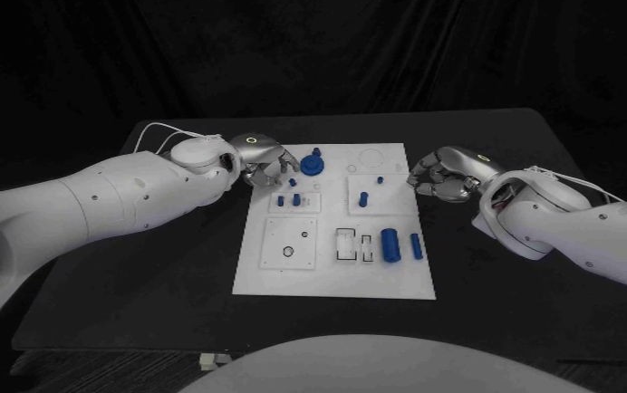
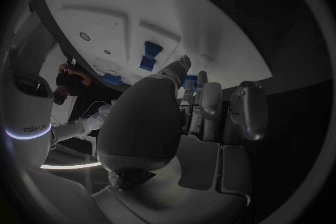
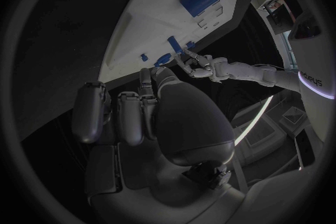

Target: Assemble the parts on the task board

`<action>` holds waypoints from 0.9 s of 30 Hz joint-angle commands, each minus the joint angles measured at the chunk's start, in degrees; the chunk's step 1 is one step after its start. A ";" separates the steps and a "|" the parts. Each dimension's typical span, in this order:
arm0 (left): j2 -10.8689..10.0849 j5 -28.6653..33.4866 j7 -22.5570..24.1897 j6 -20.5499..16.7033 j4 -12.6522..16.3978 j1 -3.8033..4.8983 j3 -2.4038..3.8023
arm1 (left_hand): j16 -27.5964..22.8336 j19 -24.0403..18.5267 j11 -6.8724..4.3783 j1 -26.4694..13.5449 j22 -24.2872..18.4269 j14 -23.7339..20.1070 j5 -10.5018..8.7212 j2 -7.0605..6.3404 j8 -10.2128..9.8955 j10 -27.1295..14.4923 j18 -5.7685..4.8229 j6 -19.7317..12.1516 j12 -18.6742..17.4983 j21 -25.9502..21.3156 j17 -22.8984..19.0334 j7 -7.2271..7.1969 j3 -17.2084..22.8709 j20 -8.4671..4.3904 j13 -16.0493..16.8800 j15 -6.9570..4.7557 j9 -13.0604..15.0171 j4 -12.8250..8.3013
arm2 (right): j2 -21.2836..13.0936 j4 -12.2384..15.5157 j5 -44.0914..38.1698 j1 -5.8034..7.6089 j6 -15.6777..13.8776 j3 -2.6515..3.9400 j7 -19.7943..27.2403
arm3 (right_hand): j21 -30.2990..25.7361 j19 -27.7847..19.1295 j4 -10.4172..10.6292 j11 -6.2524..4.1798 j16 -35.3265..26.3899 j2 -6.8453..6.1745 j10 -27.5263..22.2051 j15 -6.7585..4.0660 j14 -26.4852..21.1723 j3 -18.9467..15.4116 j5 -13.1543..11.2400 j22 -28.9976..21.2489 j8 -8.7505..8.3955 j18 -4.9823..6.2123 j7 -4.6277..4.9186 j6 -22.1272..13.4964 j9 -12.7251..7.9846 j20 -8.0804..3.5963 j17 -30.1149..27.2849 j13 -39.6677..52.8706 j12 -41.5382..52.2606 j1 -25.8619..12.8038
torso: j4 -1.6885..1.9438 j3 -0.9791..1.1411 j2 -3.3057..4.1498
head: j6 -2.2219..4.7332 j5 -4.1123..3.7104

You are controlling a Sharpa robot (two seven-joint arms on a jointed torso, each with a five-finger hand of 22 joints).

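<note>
Lying flat in the middle of the black table [image 1: 157, 275], the white task board [image 1: 334, 271] runs its long axis away from the robot, its near short edge toward the body. The left hand [image 1: 262, 162] hovers at the board's far left corner, fingers [image 1: 268, 176] bent down over the edge; whether they pinch anything I cannot tell. Just to the right of that hand stands a round blue knob part [image 1: 311, 163], upright on the board. Nearer the robot from the hand, small blue pegs [image 1: 290, 199] stand in an oblong block. Further right, another short blue peg [image 1: 364, 198] sits in a second oblong block, its long axis along the board's length.

Toward the near right of the board, two blue cylinders lie side by side, both pointing along the board's long axis: a thick one [image 1: 390, 244] and a thinner one [image 1: 416, 245] next to the right edge. Beside them sits a rectangular slot frame [image 1: 346, 244], and left of it a square plate with a small ring [image 1: 287, 251].

The right hand [image 1: 442, 176] rests just off the board's right edge, fingers curled in on nothing, near the far half of the board. In the right wrist view the same curled fingers [image 3: 129, 117] sit clear of the board's edge [image 3: 133, 28]. Bare table lies open on both sides of the board, beneath each arm.
</note>
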 commanded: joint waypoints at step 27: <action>-15.85 49.58 22.34 -4.90 11.61 0.99 0.03 | -38.68 -50.45 1.61 -1.26 -7.97 -53.78 7.25 3.34 7.25 -32.37 4.93 3.42 17.80 -61.77 -33.24 6.22 -8.25 2.77 3.76 5.46 -3.35 4.65 | 7.02 -1.48 -25.17 13.81 11.70 0.05 -7.64 | -15.50 -6.44 -1.74 3.91 -6.67 -14.39 -37.44 1.77 -2.92 20.06 -20.72 6.71 -4.98 3.50 -0.84 -3.97 -0.96 2.50 -10.37 -60.37 -56.21 -0.85 | 0.67 -1.91 -1.47 | 0.00 4.77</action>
